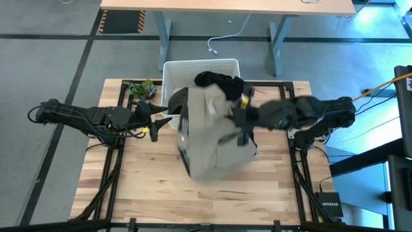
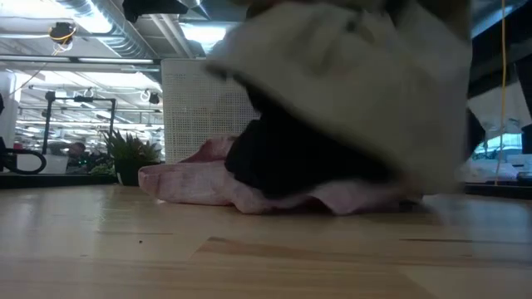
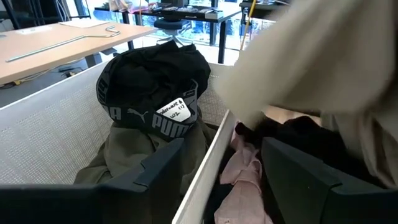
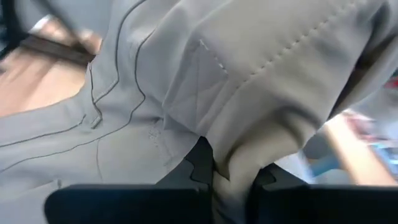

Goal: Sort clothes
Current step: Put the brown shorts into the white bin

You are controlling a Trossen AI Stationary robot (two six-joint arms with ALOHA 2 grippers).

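Beige-tan garment (image 4: 261, 81) bunches between the right pincer (image 4: 235, 177) fingers, pinched tight, hanging above the table.

Hanging bunched and lifted off the table at centre frame in the high view: the beige-tan garment (image 1: 215, 138), showing seams. Lying crumpled beneath it on the wood, the pale pink garment (image 2: 208, 184) with a black one (image 2: 291, 162) heaped on top. Sitting in the white bin (image 3: 43, 134) at upper centre: a black Puma-waistband piece (image 3: 152, 78) over dark olive-grey fabric (image 3: 127, 155).

Garments: one beige (image 1: 215, 132), one pink (image 2: 208, 184), two black (image 1: 219, 82) (image 2: 291, 158), one olive (image 3: 130, 152). One bin (image 1: 193, 66). One plant (image 1: 138, 87).
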